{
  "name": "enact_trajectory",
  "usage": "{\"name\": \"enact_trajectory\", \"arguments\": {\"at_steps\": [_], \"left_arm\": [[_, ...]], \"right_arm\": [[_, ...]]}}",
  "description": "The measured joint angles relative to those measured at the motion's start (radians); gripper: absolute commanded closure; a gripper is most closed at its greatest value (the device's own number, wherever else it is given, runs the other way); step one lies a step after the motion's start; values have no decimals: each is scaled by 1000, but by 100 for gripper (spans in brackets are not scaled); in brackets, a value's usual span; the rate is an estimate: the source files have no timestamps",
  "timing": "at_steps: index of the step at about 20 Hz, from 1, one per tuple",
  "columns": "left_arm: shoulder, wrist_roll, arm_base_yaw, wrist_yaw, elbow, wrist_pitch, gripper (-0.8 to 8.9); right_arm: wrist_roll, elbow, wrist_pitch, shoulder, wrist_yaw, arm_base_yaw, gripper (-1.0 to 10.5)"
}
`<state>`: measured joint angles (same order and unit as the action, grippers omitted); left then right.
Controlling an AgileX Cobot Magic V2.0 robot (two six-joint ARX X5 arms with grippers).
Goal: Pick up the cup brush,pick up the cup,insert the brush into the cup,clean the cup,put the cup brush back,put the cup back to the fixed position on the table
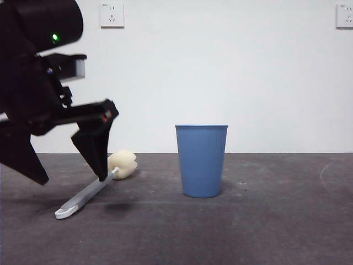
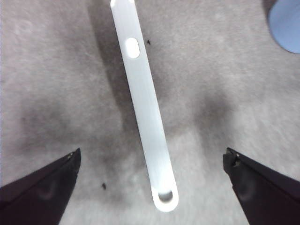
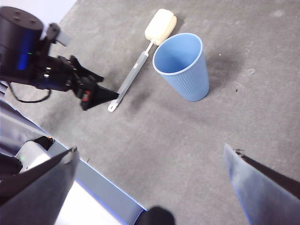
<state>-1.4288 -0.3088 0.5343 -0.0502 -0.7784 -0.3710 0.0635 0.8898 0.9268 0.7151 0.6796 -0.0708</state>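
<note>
left gripper [image 2: 152, 164] spread over cup brush [image 2: 143, 101] (flat on table), cup [image 1: 201, 160] upright nearby

White wall [image 1: 248, 72] behind; two white wall sockets [image 1: 112, 15], [image 1: 344, 16] high up, one near each top corner.

bare table [image 1: 276, 221] around cup [image 1: 201, 160], cup brush [image 1: 91, 192] well apart

Left gripper [image 1: 66, 179] low over the table, jaws spread wide, pointing down, nothing between them gripped. Right gripper [image 3: 150, 157] held high, jaws apart, empty.
</note>
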Motion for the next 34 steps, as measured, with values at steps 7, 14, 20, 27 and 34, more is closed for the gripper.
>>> {"name": "enact_trajectory", "arguments": {"at_steps": [7, 14, 20, 27, 34], "left_arm": [[-105, -44, 30, -51, 0, 33, 253], [-108, -57, 48, -59, 0, 37, 669], [-108, -65, 57, -48, 0, 36, 756], [-108, -67, 58, -26, -1, 55, 822], [-69, -66, 58, -25, -32, 21, 822]], "right_arm": [[-4, 0, 0, 0, 0, 0, 410], [-4, 0, 0, 0, 0, 0, 411], [-7, 0, 0, 0, 0, 0, 411], [-7, 0, 0, 0, 0, 0, 411], [-53, 0, 0, 34, 0, 0, 411]]}}
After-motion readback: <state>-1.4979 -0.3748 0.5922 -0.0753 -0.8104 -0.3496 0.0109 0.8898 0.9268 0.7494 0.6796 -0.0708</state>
